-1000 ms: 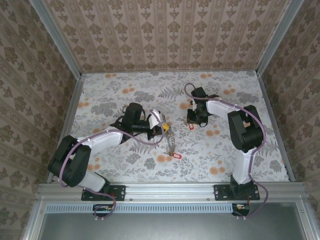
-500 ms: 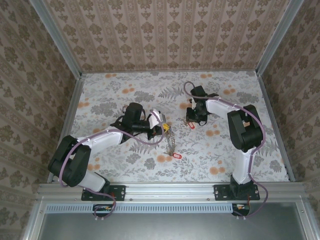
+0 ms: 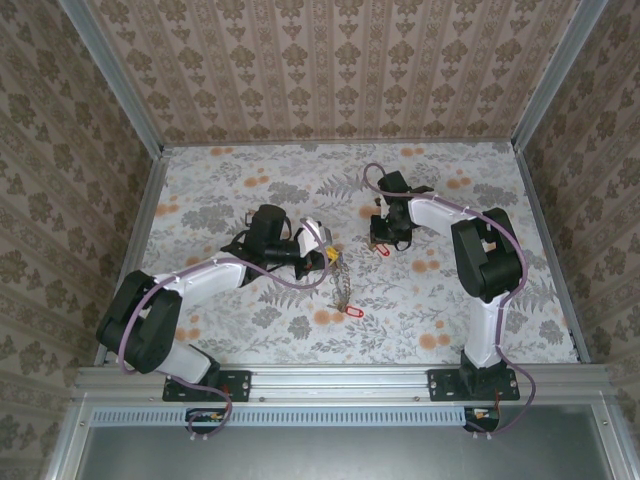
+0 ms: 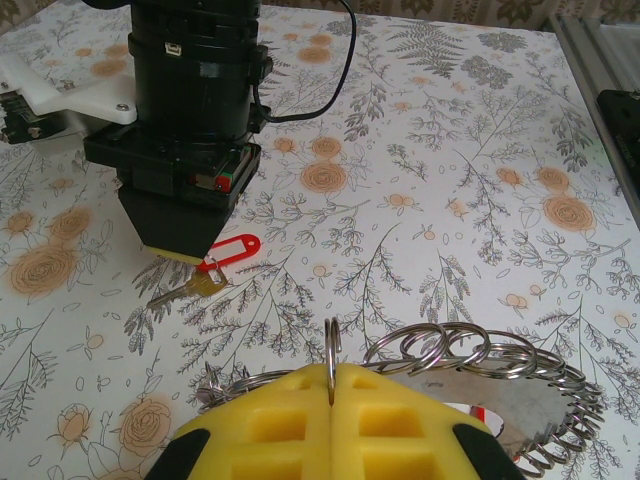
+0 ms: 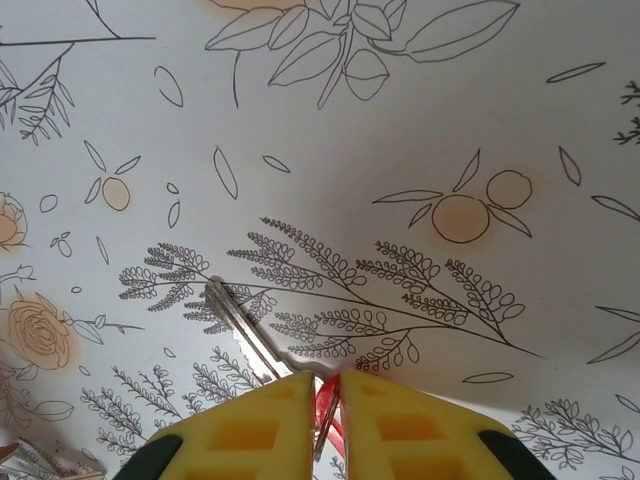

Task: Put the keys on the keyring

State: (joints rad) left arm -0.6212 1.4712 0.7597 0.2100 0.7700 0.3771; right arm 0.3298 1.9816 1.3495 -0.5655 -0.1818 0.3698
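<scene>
Red plastic is showing between the right gripper's (image 5: 328, 385) part-open yellow pads. It is poised over the tagged key (image 5: 240, 322), the blade resting on the floral table (image 5: 420, 120) and pointing far-left. I would be closing, then lifting gently, keeping that blade free and level for threading. The left gripper (image 4: 330, 372) is clamping the keyring (image 4: 470, 352), which sits near and left of the key.

We've got white links, black joints on left arm (image 3: 205, 272) and right arm (image 3: 440, 212); lilac cables; yellow recessed finger pads (image 4: 262, 430).
</scene>
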